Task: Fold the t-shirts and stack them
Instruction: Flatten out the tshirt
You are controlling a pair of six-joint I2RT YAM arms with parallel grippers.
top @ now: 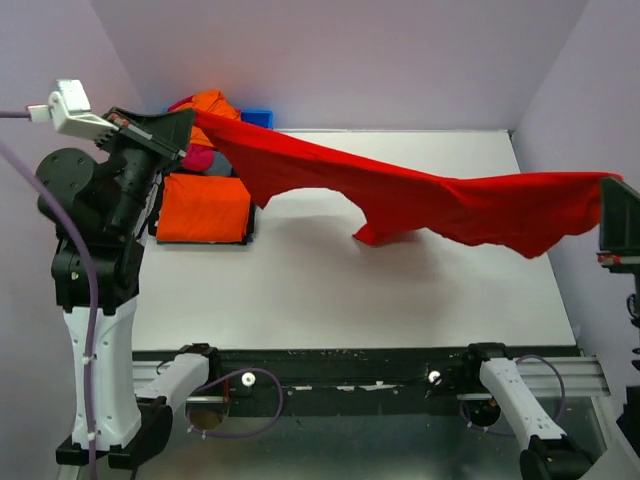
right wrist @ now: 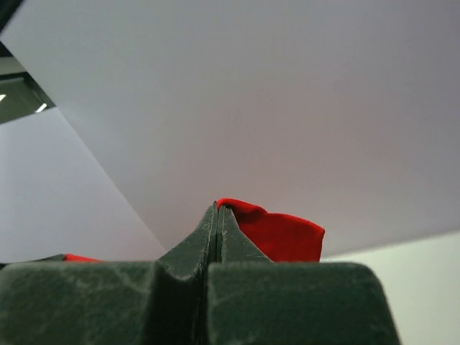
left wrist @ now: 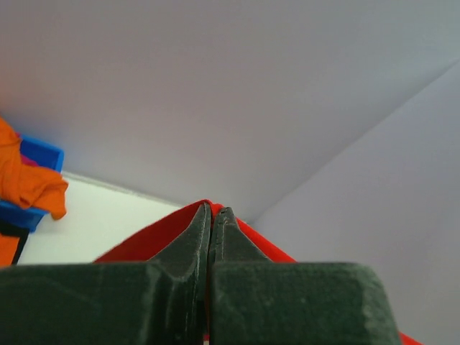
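While the left jaws are pressing together on one edge of the red t-shirt (top: 420, 190) high above the far left corner, the right jaws are pinching the opposite edge out past the right side of the counter (top: 350, 300); both wrist views are showing dark fingertips meeting with red cloth caught between them. The red t-shirt is hanging in the air between the two arms, stretching across the counter from far left to right; its middle is sagging, and a drooping fold is dipping low near the centre, though I cannot tell whether it is touching the surface. The left arm (top: 100, 230) is rising tall at the left; the right arm (top: 620, 225) is showing only at the frame's right edge. A folded orange t-shirt (top: 203, 208) is lying flat at the counter's far left, just beside the left arm; a crumpled orange t-shirt (top: 215, 105) is spilling over the blue bin (top: 258, 117) in the far corner; a bit of magenta cloth (top: 195, 158) is peeking out between them.
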